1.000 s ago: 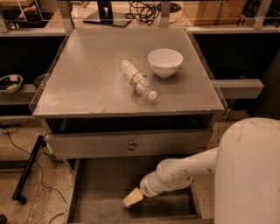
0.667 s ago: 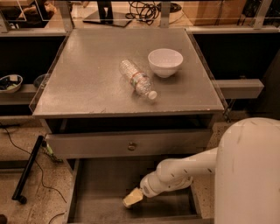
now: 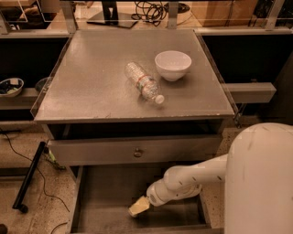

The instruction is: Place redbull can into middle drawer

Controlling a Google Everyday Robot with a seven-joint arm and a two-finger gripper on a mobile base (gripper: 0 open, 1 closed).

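The gripper is low in the open middle drawer at the bottom of the picture — I cannot tell if it is open or holding the redbull can, which I cannot see — so next it should probably lift out.

Robot lab: cables, gripper in middle drawer.

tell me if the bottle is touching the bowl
Apart: the camera view shows bare tabletop between bottle and bowl. The claw is low in the middle drawer.
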